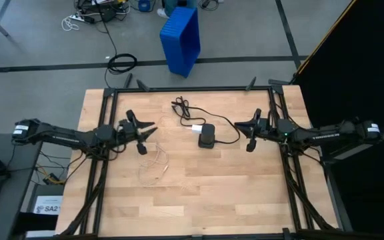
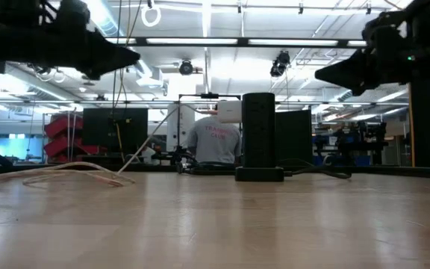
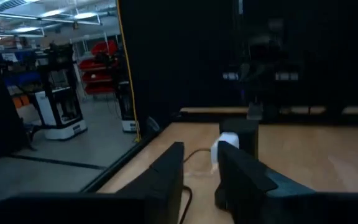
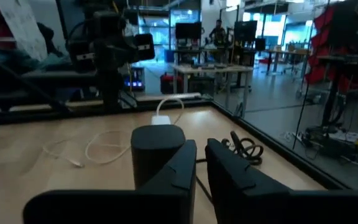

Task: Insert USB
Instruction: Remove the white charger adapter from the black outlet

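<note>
From above, my left tool (image 1: 145, 133) hangs with its fingers spread and empty. The thin white USB cable (image 1: 153, 167) lies loose on the counter (image 1: 212, 193) just in front of it, and the black power tower (image 1: 207, 136) with its white adapter (image 1: 195, 128) stands between my two tools. My right tool (image 1: 244, 131) is also empty, nearly closed.

At counter height, the cable (image 2: 73, 173) lies flat, so a shallow pinch could slide off it.

My left wrist camera shows only the tower (image 3: 238, 134) ahead, not the cable; I could reach blind.

My right wrist shows the tower (image 4: 157, 158) very close, so a careless advance could topple it.
</note>
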Controlling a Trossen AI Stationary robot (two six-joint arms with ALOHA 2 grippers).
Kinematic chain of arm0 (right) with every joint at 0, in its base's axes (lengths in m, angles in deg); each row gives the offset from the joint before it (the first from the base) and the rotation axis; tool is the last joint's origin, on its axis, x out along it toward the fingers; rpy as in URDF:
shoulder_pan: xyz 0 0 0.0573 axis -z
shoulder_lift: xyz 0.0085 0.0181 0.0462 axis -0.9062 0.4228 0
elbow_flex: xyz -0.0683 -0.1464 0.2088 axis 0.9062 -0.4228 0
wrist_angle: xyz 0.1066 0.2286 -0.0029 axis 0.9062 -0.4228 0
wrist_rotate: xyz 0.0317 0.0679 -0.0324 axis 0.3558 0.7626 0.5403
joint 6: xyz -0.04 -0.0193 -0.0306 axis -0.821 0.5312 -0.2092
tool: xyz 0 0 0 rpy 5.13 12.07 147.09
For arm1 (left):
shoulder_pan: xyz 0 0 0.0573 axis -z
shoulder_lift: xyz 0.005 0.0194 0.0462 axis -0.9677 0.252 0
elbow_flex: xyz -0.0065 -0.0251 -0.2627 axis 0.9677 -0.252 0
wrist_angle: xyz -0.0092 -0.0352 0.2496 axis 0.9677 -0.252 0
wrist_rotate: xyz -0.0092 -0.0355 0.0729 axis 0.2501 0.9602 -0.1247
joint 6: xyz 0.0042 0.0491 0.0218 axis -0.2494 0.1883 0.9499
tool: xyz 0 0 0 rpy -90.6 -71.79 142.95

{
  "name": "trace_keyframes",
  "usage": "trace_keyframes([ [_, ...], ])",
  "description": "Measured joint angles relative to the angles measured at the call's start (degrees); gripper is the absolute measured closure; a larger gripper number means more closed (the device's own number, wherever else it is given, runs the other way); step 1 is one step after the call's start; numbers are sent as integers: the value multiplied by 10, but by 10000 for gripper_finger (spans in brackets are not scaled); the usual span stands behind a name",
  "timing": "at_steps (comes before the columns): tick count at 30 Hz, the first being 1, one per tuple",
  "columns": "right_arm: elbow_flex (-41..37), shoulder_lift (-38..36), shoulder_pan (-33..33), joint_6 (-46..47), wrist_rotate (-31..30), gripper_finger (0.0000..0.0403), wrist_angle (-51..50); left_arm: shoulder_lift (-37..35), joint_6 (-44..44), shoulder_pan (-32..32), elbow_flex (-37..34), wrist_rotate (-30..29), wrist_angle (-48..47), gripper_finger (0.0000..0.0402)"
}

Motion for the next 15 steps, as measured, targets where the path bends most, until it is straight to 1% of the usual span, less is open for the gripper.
trace_keyframes([
  [4,38,69,-3,-9,1,353,-2,79,14,0,22,4,53,269],
  [7,59,107,-11,-15,2,326,-2,119,16,0,40,5,50,257],
  [12,78,149,-18,-13,2,274,0,177,11,0,65,5,51,244],
  [15,85,177,-18,-2,2,240,0,215,17,0,84,6,54,229],
])
